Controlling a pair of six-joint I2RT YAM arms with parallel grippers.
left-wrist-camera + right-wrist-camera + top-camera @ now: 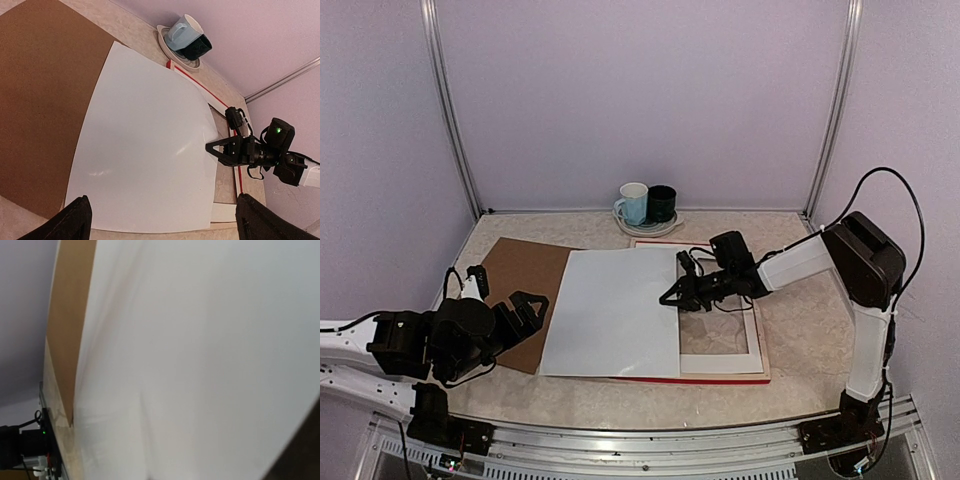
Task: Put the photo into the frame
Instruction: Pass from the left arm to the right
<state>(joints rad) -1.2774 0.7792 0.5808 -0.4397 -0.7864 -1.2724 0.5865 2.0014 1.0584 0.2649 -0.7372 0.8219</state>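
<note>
The photo (612,312) lies white back up in the middle of the table, its left part over a brown backing board (520,285) and its right part over the frame (657,242). Of the frame I see the right part, with thin red edges (199,84). Inside it lies a white mat border (756,345). My right gripper (672,296) is shut on the photo's right edge, which bows up a little (202,125). In the right wrist view the white sheet (200,360) fills nearly everything. My left gripper (524,308) hovers wide open to the left of the photo, its fingers (75,220) empty.
A light blue mug (634,203) and a black mug (662,203) stand on a white plate (672,229) at the back, just behind the frame. Metal posts (450,110) and purple walls close in the table. A rail (650,430) runs along the near edge.
</note>
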